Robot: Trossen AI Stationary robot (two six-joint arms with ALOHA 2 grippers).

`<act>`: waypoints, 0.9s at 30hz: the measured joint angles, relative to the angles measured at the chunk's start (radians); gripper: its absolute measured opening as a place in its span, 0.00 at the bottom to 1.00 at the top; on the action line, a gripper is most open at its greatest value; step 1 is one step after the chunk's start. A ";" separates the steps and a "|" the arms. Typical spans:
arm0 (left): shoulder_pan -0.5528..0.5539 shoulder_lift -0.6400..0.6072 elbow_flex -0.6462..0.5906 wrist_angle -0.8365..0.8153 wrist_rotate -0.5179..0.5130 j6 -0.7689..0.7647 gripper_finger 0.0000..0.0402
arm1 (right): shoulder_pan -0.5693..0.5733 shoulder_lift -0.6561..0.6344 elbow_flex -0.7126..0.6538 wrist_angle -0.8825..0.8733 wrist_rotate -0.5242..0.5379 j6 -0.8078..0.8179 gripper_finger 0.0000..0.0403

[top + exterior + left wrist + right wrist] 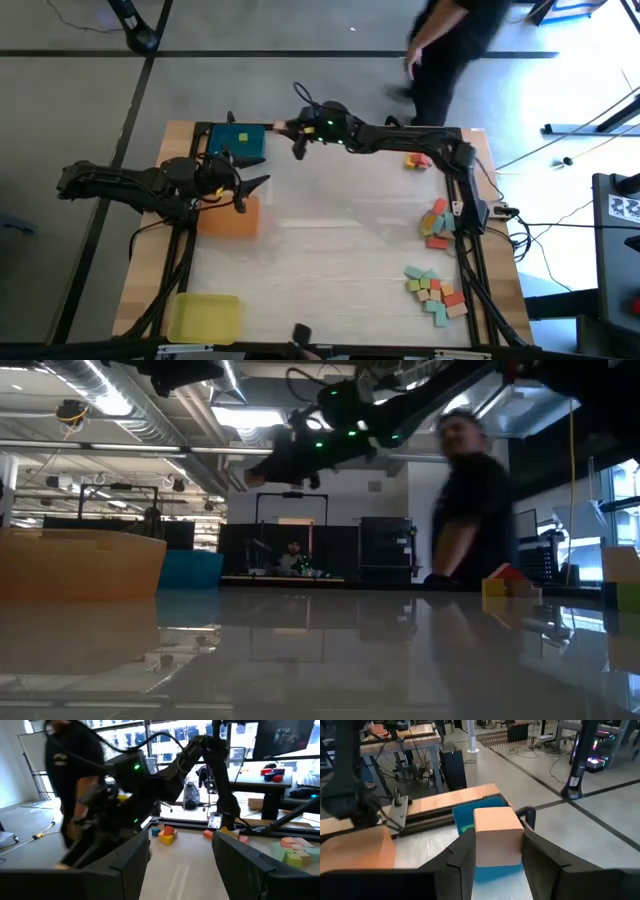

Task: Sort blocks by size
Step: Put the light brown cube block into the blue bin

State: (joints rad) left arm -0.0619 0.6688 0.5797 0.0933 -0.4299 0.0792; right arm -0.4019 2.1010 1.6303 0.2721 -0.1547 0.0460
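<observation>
Item: my right gripper (492, 852), fingers clamped on one pale orange wooden block (496, 840), carried in the air near the far edge of the table.

Item: flat blue square tray (490, 867), directly under and just past the held block in the right wrist view. A yellow piece (245, 138) already lies in it.

Item: flat orange square tray (232, 218), beside my left arm. Flat yellow square tray (205, 315), near corner on the left.

Item: my left gripper (252, 187), fingers part open and empty, waiting over the orange tray's edge.

Item: unsorted wooden blocks in pink, teal and orange (436, 290), in heaps along the right side of the table, well apart from both grippers.

Handling note, step in hand: placing the block in the blue tray. I judge it best to centre the block over the tray's bare floor, clear of the yellow piece, lower until nearly touching, then part the fingers so it does not bounce or roll out.
</observation>
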 joint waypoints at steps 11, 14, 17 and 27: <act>0.005 0.000 0.000 0.001 0.000 0.000 0.51 | 0.000 0.283 0.405 -0.057 0.005 0.002 0.34; 0.005 0.000 0.000 0.001 0.000 0.000 0.51 | 0.000 0.353 0.490 -0.049 0.006 0.008 0.34; 0.005 0.000 0.000 0.001 0.001 0.000 0.51 | 0.000 0.418 0.565 -0.038 0.013 0.009 0.34; 0.005 0.000 0.000 -0.005 0.000 0.003 0.51 | 0.002 0.558 0.649 0.099 0.068 0.002 0.34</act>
State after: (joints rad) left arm -0.0570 0.6689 0.5793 0.0884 -0.4297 0.0822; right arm -0.4000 2.6593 2.2791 0.3713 -0.0867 0.0477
